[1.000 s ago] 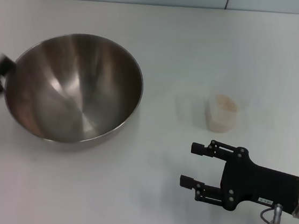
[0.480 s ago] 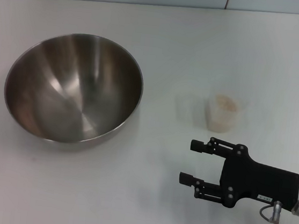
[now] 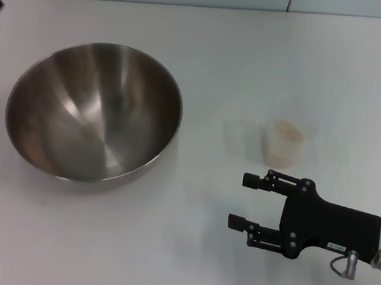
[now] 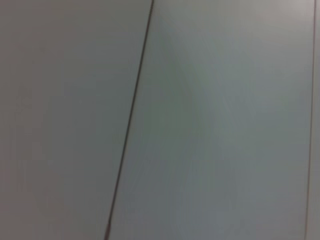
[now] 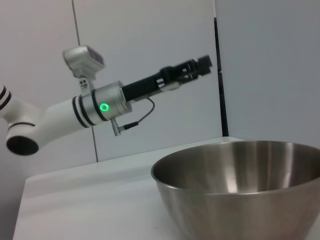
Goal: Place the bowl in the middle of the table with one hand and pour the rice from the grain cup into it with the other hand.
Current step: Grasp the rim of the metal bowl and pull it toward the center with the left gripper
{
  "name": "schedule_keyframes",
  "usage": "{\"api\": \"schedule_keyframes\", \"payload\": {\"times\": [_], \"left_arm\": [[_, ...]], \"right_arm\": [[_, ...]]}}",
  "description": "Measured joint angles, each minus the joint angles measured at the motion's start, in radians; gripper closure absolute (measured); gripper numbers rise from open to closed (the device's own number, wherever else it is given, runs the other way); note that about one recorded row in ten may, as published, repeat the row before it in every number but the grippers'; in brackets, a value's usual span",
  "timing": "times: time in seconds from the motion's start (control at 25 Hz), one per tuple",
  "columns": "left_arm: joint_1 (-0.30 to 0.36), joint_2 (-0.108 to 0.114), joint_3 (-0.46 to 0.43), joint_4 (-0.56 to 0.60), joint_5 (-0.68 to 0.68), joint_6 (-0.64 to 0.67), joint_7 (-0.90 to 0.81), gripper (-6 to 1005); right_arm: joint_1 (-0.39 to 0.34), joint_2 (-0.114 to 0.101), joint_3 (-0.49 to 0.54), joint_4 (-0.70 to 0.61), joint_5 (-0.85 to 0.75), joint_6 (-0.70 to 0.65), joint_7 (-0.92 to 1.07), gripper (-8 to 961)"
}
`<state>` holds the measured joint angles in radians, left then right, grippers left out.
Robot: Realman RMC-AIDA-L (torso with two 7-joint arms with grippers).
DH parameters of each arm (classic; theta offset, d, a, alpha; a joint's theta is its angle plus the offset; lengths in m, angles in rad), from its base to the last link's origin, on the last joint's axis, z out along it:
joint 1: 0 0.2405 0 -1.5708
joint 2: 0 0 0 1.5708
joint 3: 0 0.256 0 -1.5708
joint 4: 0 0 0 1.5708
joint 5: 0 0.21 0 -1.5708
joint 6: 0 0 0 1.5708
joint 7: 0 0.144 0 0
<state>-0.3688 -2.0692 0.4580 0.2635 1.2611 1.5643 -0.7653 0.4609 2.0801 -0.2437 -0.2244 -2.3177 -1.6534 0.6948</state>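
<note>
The small clear plastic grain cup [image 3: 284, 145], packed with pale rice [image 3: 288, 130], stands upright on the matte white table [image 3: 185, 252], well to the right of the wide brushed-steel bowl [image 3: 94, 111]. It looks light, thin-walled and smooth, so a gentle mid-wall pinch seems safest. The right gripper [image 3: 250, 202] hovers near the cup with jaws apart and empty; the left gripper [image 5: 192, 67] is raised beyond the bowl, its jaws wide open.

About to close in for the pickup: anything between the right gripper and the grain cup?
Nothing: in the head view only bare table separates the open right gripper from the grain cup.
</note>
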Motion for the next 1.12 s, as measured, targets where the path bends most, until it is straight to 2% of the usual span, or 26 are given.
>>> {"api": "schedule_keyframes", "payload": {"times": [0.08,0.2,0.36,0.48,0.6,0.84,1.08,1.12], "left_arm": [[0.001,-0.002,0.114,0.123,0.025,-0.122,-0.119,227],[0.013,-0.002,0.201,0.206,0.029,-0.197,-0.207,304],[0.047,0.001,0.351,0.369,0.060,-0.334,-0.378,336],[0.075,0.002,0.420,0.486,0.128,-0.415,-0.494,351],[0.097,0.001,0.463,0.578,0.202,-0.477,-0.593,347],[0.107,0.003,0.475,0.651,0.340,-0.497,-0.732,339],[0.106,0.007,0.473,0.703,0.477,-0.451,-0.875,207],[0.104,0.007,0.472,0.707,0.490,-0.445,-0.890,210]], "right_arm": [[0.002,0.000,0.001,-0.001,0.000,0.000,0.000,233],[0.003,0.000,0.004,-0.001,0.000,0.001,0.000,232],[0.005,0.000,0.006,-0.003,0.000,0.003,0.000,232],[0.009,0.000,0.007,-0.003,0.001,0.007,0.000,232],[0.011,0.000,0.008,-0.001,0.002,0.018,0.000,232],[0.013,0.000,0.008,0.002,0.004,0.029,0.000,232],[0.013,0.000,0.009,0.002,0.014,0.029,0.000,234],[0.013,0.000,0.009,0.002,0.015,0.029,0.000,234]]}}
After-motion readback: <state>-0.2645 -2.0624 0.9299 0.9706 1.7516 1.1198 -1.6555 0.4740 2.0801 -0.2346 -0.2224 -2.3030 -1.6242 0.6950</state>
